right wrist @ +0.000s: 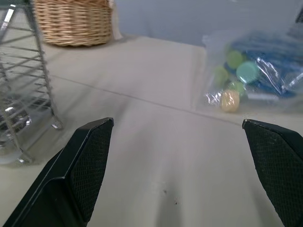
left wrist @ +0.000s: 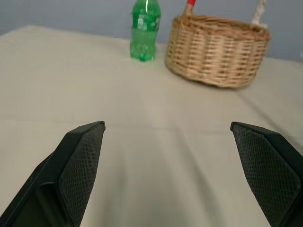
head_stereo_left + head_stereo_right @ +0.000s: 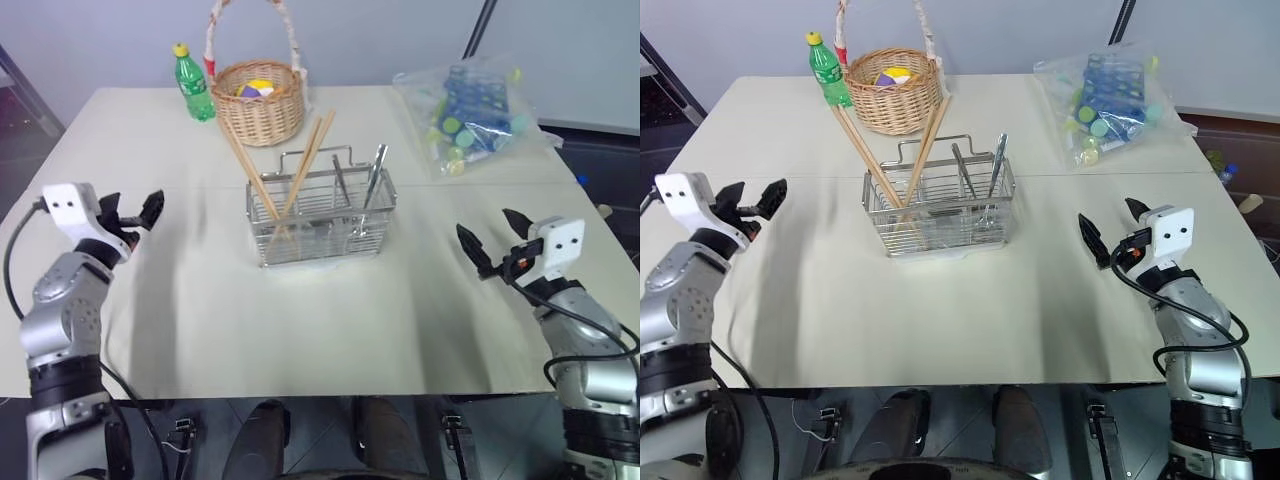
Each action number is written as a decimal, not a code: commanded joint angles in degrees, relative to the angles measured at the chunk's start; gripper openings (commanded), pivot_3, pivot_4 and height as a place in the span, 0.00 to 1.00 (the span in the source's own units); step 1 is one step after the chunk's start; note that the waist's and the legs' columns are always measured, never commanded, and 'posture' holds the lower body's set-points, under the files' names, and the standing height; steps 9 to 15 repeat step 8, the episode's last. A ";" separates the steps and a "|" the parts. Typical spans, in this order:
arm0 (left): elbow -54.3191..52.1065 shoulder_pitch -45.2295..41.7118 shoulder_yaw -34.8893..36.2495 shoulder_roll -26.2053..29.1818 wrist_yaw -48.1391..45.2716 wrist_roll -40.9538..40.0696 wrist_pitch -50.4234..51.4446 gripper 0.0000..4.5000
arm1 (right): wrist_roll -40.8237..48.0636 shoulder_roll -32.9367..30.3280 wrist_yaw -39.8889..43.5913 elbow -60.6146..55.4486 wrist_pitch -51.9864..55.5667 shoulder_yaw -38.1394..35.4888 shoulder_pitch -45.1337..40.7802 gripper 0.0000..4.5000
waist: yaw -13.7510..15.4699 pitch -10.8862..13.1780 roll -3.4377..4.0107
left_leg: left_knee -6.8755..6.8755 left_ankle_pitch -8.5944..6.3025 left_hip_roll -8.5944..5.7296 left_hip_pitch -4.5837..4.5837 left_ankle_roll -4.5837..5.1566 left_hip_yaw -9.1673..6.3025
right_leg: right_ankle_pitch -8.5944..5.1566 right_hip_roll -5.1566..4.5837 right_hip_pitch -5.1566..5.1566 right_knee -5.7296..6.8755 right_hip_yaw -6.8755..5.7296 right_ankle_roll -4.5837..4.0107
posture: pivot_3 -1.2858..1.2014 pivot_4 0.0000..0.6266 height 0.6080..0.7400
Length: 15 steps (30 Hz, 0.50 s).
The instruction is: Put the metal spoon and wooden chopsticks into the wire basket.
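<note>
Left gripper (image 3: 132, 212) hovers over the table's (image 3: 200, 330) left side, fingers spread wide, holding nothing. At the far edge stand a green plastic bottle (image 3: 194, 84) and a round wicker basket (image 3: 262, 100) with a tall handle.

Wire basket (image 3: 320, 215), chrome with thin horizontal bars, sits mid-table. The wooden chopsticks (image 3: 300, 170), thin and light brown, stand in its left part; their long axes run steeply upward, crossing, upper ends leaning out toward the wicker basket. The metal spoon (image 3: 375, 175), slim and shiny, stands in the right part, handle pointing up and slightly right.

A clear bag of coloured items (image 3: 470, 115) lies far right. Right gripper (image 3: 495, 240) hovers at right, fingers spread, empty.
</note>
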 commanded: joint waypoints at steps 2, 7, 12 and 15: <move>-5.15 2.66 -1.35 -2.28 3.36 3.19 -1.80 0.99 | -1.49 2.21 -2.12 0.41 -2.60 0.14 -0.20 1.00 | -0.01 0.00 0.01 | -0.01 0.00 0.00 0.01 0.00 0.00 | 0.00 0.00 0.00 0.01 0.00 0.00 | 0.52 0.24 1.00; -5.49 5.80 -4.14 -5.99 3.91 6.35 -4.93 0.99 | -3.06 4.74 -3.89 1.59 -4.31 0.70 1.24 1.00 | -0.05 -0.04 0.07 | -0.01 0.00 0.00 0.03 0.00 0.02 | 0.00 0.00 0.01 0.00 0.00 0.00 | 0.52 0.24 1.00; -5.72 6.28 -4.66 -6.66 4.02 6.88 -5.52 0.99 | -3.13 5.11 -4.09 1.24 -4.37 0.93 1.63 1.00 | -0.05 -0.04 0.07 | -0.02 0.00 0.00 0.03 0.00 0.02 | 0.00 0.00 0.01 0.00 0.00 -0.01 | 0.52 0.24 1.00; -5.72 6.28 -4.66 -6.66 4.02 6.88 -5.52 0.99 | -3.13 5.11 -4.09 1.24 -4.37 0.93 1.63 1.00 | -0.05 -0.04 0.07 | -0.02 0.00 0.00 0.03 0.00 0.02 | 0.00 0.00 0.01 0.00 0.00 -0.01 | 0.52 0.24 1.00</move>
